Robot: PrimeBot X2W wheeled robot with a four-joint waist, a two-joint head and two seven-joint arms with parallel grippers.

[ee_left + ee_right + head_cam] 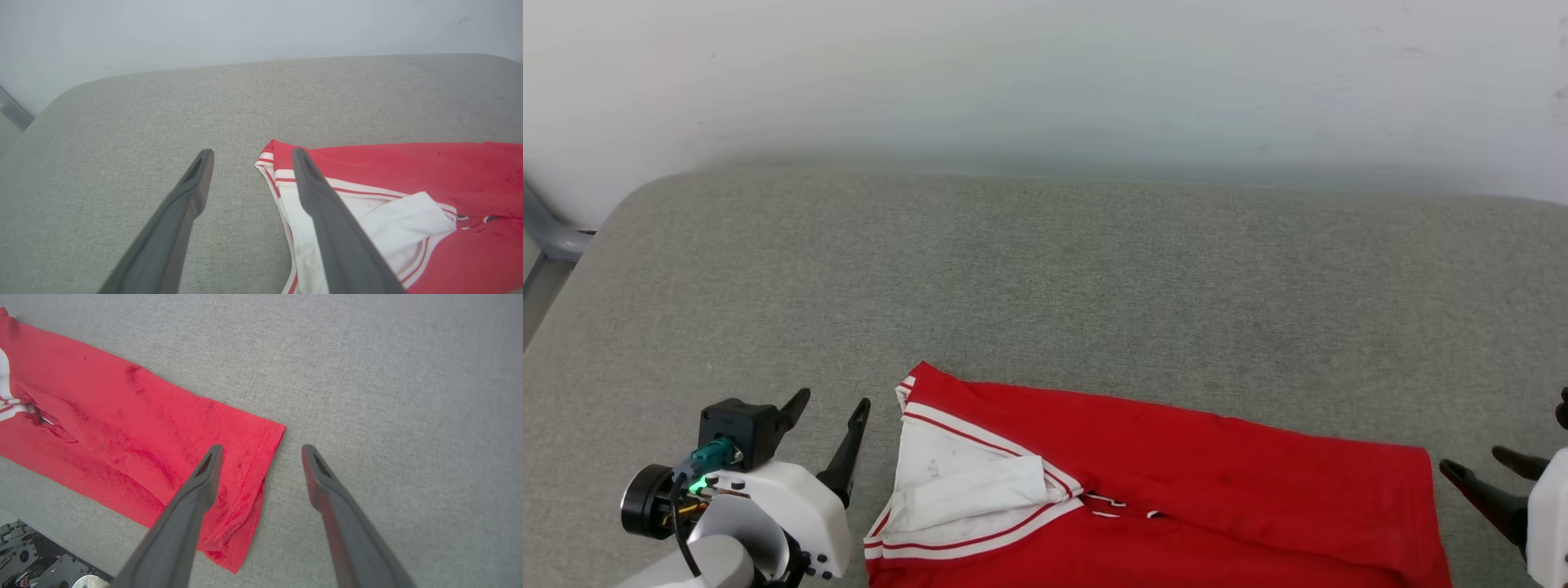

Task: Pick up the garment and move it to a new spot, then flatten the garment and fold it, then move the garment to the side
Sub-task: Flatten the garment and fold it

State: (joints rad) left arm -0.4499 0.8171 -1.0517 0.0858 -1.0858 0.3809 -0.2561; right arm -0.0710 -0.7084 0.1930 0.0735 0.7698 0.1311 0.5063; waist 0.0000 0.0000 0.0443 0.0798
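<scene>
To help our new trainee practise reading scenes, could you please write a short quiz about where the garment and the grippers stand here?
1. True or false: the left gripper is shut on the garment.
2. The garment lies on: A a wooden table; B a grey fabric surface; C a metal tray.
3. Fill in: the white sleeve lies at the garment's end nearest the ___ gripper.
Key: 1 false, its jaws stand open beside the garment; 2 B; 3 left.
</scene>
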